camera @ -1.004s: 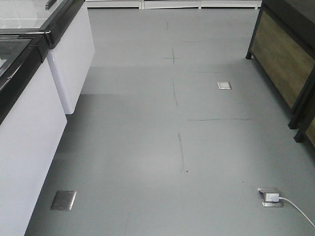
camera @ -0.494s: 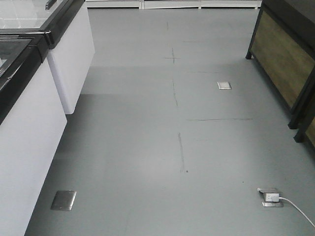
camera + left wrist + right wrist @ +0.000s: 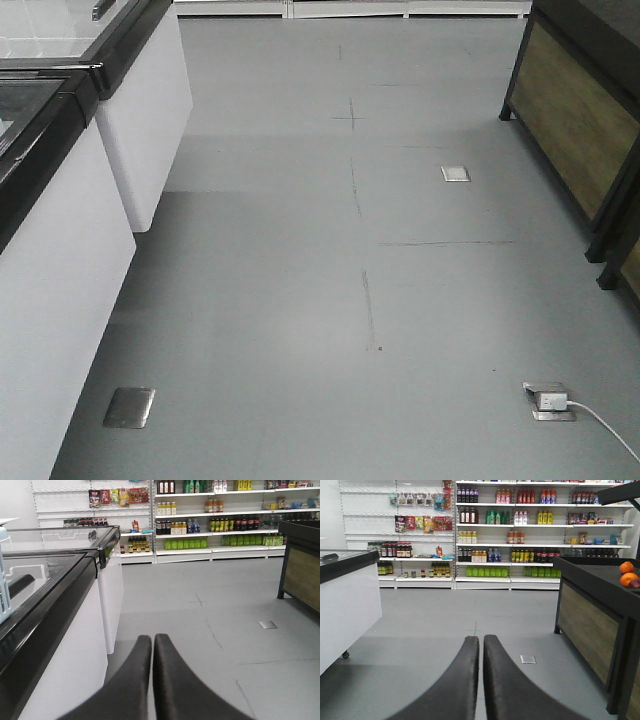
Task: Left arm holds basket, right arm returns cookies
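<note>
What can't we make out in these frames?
- Dark cardboard cookie box: in no view.
- Pale blue slotted plastic piece, left wrist view: cut by left edge; basket or not, cannot tell.
- Shelf bottle labels, right wrist view: too small.
- Arms: out of frame; only black left gripper and right gripper tips show.

Floor (image 3: 300, 250) aisle open down the middle. Left edge: white freezer cabinets (image 3: 60, 260), close beside left gripper (image 3: 152, 639). Right edge: dark wood-panelled stand (image 3: 575, 120), right of right gripper (image 3: 481, 640). Low socket box (image 3: 548, 400) on floor, near-right. Stocked shelves (image 3: 520, 535) close far end.
</note>
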### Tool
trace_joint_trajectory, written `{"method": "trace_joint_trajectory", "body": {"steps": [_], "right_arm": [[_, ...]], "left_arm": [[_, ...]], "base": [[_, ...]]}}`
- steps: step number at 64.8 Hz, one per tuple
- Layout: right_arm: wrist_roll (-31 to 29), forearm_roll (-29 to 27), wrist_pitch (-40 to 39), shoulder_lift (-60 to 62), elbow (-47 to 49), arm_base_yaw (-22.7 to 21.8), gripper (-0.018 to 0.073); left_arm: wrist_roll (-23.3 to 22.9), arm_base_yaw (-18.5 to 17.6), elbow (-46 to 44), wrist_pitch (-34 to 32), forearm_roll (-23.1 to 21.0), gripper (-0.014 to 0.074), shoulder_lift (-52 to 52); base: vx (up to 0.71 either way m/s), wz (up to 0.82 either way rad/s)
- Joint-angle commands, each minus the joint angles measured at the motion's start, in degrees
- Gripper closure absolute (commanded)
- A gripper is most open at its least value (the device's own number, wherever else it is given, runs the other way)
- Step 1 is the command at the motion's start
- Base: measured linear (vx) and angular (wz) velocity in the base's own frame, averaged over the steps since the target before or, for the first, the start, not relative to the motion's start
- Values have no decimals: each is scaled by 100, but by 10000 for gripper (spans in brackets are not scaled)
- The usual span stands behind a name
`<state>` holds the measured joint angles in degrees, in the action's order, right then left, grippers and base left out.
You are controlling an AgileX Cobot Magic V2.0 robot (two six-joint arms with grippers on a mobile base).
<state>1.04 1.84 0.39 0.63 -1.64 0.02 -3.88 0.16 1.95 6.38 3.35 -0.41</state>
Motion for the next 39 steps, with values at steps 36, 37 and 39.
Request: {"method": "trace_joint_trajectory", "body": {"steps": [36, 37, 39], "right_arm": [[-14, 37, -438, 75, -100, 0, 570], [-14, 37, -438, 75, -100, 0, 570], [-14, 37, -438, 75, -100, 0, 570]], "left_arm": [[-41, -10, -251, -402, -43, 602, -99], [-41, -10, -271, -417, -43, 602, -99], [-41, -10, -327, -411, -43, 602, -99]], "base": [[0, 0], [0, 0], [0, 0]]}}
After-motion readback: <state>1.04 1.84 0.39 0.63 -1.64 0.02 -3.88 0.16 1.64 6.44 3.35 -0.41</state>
